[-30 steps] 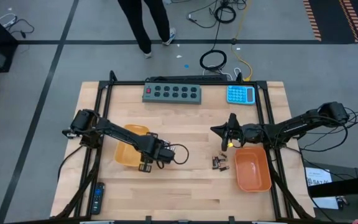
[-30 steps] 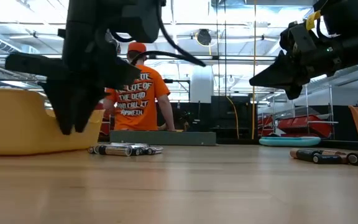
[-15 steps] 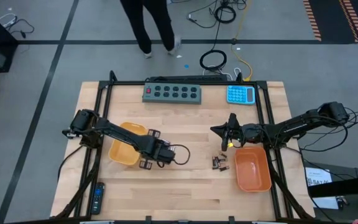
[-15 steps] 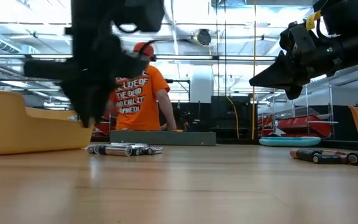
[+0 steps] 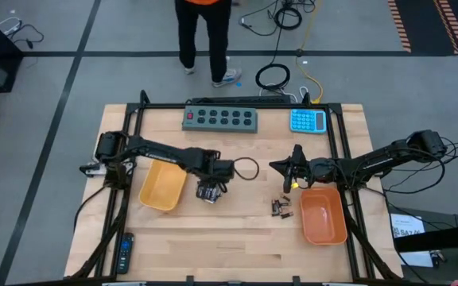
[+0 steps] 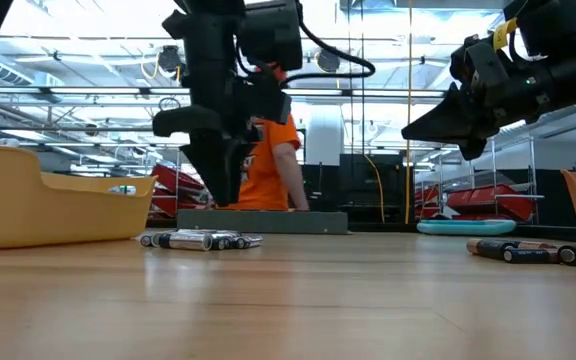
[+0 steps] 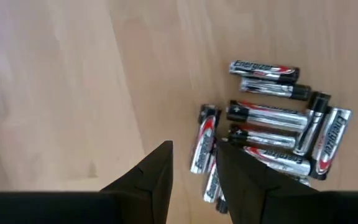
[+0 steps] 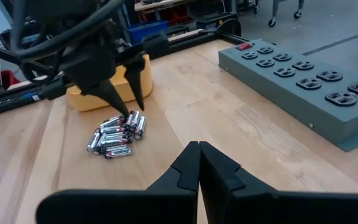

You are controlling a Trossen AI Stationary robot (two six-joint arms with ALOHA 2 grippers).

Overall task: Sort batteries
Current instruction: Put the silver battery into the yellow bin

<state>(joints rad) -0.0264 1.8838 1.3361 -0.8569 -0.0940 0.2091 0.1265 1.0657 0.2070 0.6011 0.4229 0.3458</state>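
Note:
A pile of silvery-white batteries [image 7: 272, 118] lies on the wooden table, right of the yellow tray [image 5: 163, 184]; it also shows in the low view [image 6: 200, 240] and the right wrist view [image 8: 115, 138]. My left gripper [image 7: 193, 149] hangs open just above the pile's edge, fingers pointing down, with one battery [image 7: 202, 140] below the gap. It touches nothing [image 6: 223, 198]. A few dark batteries [image 5: 282, 208] lie beside the orange tray [image 5: 323, 216]. My right gripper [image 5: 275, 166] hovers shut above and beyond them [image 6: 413, 130].
A grey power strip [image 5: 221, 117] and a blue calculator [image 5: 307, 121] sit along the far edge. A black remote [image 5: 124, 253] lies at the near left corner. A person in an orange shirt [image 6: 278, 165] stands beyond the table. Bare wood lies between the two groups of batteries.
My left gripper has swung from the near right corner of the yellow tray toward the table's right and a little farther away, and now stands over the silvery batteries. The right arm has kept still. The person behind the table has walked to the right.

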